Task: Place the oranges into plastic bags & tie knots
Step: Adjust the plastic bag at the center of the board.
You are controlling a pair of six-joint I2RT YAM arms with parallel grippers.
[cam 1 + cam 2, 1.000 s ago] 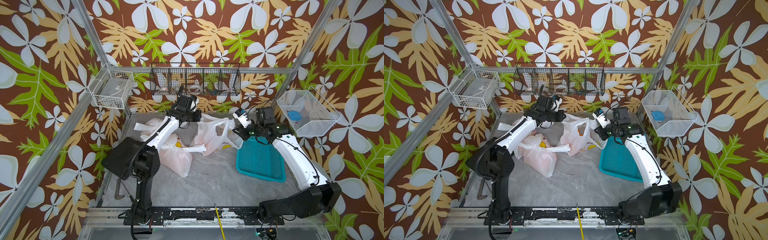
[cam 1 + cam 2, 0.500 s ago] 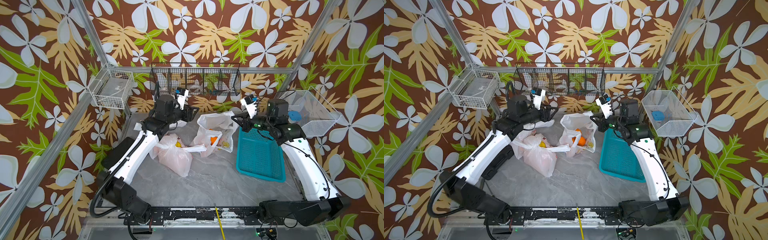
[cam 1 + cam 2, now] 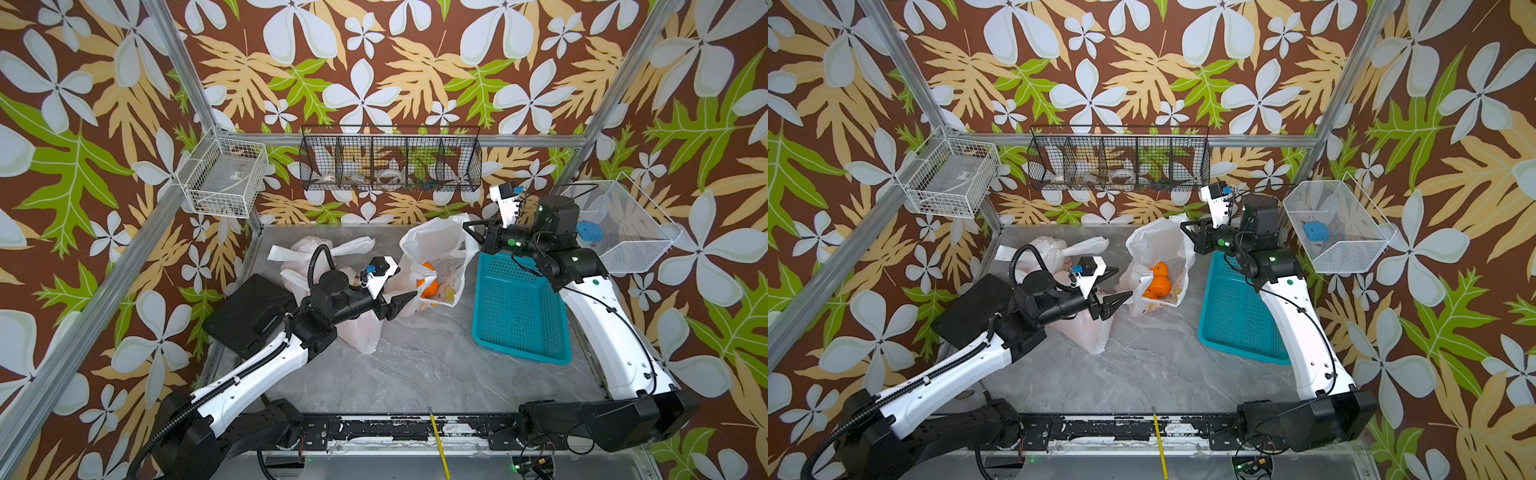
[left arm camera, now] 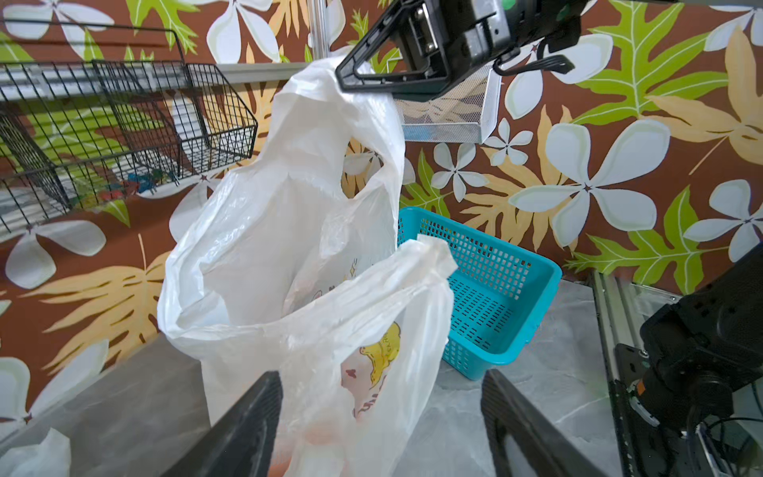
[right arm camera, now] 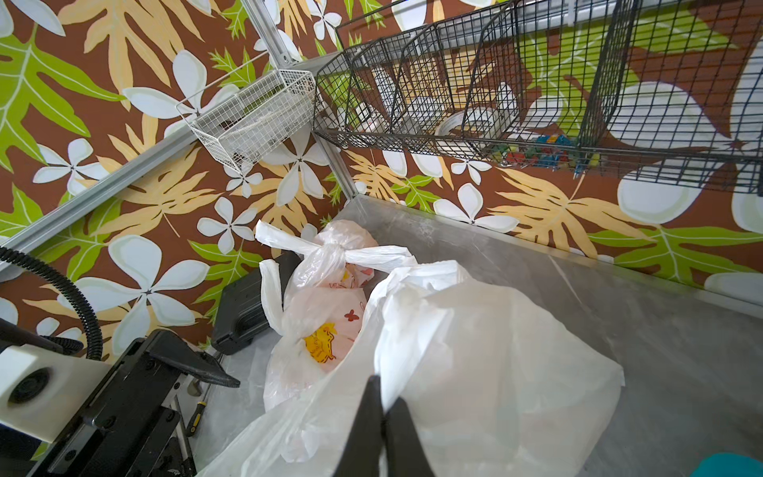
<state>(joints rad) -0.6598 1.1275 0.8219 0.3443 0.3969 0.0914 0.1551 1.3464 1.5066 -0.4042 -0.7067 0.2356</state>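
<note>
Right end effector (image 5: 385, 392) pinching bag (image 5: 495, 351), oranges (image 3: 1160, 286) inside

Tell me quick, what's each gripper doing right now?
The left gripper is open, gripping nothing.
The right gripper is shut on a handle of the open plastic bag.

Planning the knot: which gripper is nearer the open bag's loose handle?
Left. The left gripper is open just short of the loose handle; the right gripper is shut on the other handle, held up high.
</note>
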